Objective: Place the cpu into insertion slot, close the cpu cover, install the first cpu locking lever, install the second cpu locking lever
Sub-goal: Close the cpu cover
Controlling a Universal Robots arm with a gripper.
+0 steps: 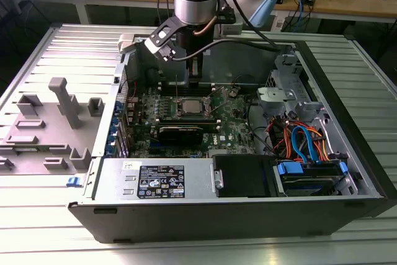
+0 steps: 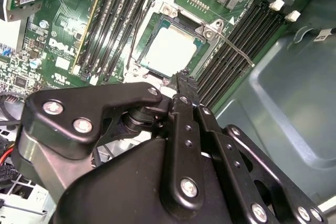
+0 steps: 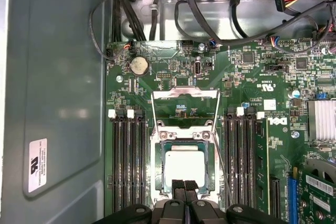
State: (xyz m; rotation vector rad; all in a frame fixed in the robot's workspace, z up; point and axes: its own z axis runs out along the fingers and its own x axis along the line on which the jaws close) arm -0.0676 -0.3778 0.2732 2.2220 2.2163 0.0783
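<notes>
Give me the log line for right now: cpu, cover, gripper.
cpu: seated in insertion slot | cpu cover: open, raised | gripper: shut, empty, tips at cpu edge

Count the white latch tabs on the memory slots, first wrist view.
4. Two white tabs sit on the memory bank on one side of the insertion slot, two on the bank opposite. Others may be hidden at the slots' far ends.

The first wrist view rides just above the end effector (image 3: 184, 184) and looks straight down, close, on the motherboard (image 3: 252, 72) beneath it. The second wrist view looks slantwise past its linkage from behind. Both share the cpu (image 3: 184, 167) under its tip. The exterior view looks down from farther off, taking in the whole computer case (image 1: 205, 218) below the end effector.
</notes>
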